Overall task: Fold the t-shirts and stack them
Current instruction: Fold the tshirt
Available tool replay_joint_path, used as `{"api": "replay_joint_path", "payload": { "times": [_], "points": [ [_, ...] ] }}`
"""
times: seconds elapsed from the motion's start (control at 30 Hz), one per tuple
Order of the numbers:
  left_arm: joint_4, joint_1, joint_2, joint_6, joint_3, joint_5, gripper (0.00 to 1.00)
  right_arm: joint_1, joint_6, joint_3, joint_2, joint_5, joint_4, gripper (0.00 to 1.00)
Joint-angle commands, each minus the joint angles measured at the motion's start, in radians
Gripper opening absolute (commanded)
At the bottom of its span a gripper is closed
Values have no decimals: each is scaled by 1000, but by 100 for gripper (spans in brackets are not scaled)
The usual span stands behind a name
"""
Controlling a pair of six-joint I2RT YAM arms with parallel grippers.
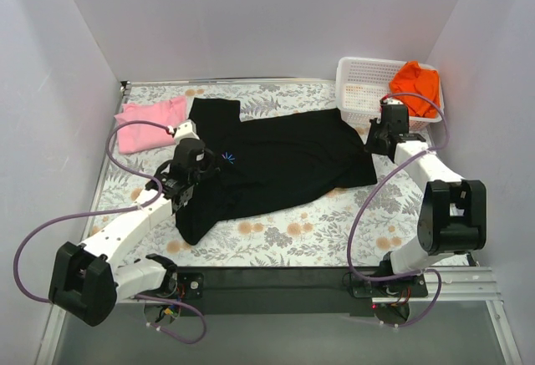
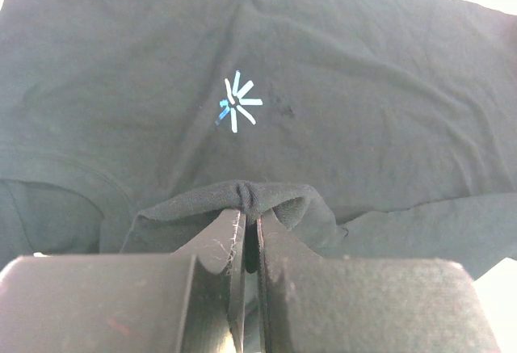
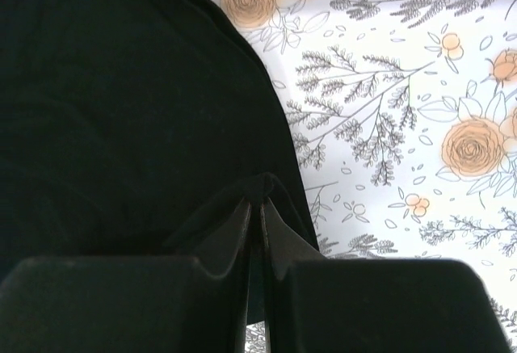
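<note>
The large black t-shirt (image 1: 284, 160) lies spread across the floral table, its blue starburst mark (image 1: 229, 158) near the left end; the mark also shows in the left wrist view (image 2: 237, 104). My left gripper (image 1: 194, 163) is shut on a pinched fold of the black t-shirt (image 2: 250, 195) just below the mark. My right gripper (image 1: 378, 138) is shut on the black t-shirt's right edge (image 3: 263, 187). The pink t-shirt (image 1: 150, 124) lies folded at the back left. The orange t-shirt (image 1: 415, 83) lies inside the basket, at its right side.
A white mesh basket (image 1: 361, 89) stands at the back right, just behind my right gripper. White walls close in the table on three sides. The floral tablecloth (image 1: 334, 223) shows in front of the black shirt.
</note>
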Motion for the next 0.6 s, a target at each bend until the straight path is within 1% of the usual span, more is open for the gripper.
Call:
{"api": "replay_joint_path", "payload": {
  "times": [0.0, 0.1, 0.2, 0.37, 0.4, 0.43, 0.47, 0.5, 0.53, 0.57],
  "points": [
    [32, 43, 10, 33, 59, 9, 0, 2, -16, 82, 34, 10, 18, 1],
    [51, 75, 30, 39, 65, 55, 0, 2, -19, 105, 71, 8, 7, 1],
    [68, 83, 61, 48, 70, 81, 0, 2, -23, 128, 102, 11, 1, 1],
    [77, 96, 116, 54, 76, 86, 0, 2, -23, 139, 114, -19, 1, 1],
    [77, 101, 125, 54, 79, 88, 0, 3, -23, 139, 113, -23, 2, 3],
    [77, 109, 133, 54, 80, 94, 0, 2, -28, 140, 104, -33, 2, 11],
    [78, 125, 151, 53, 83, 95, 24, 3, -33, 142, 96, -39, 1, 22],
    [80, 132, 160, 51, 86, 92, 42, 3, -36, 142, 87, -47, 2, 49],
    [88, 136, 174, 50, 90, 89, 56, 3, -40, 141, 65, -65, 2, 66],
    [94, 144, 179, 49, 93, 86, 93, 3, -43, 141, 53, -73, 2, 90]
  ]
}}
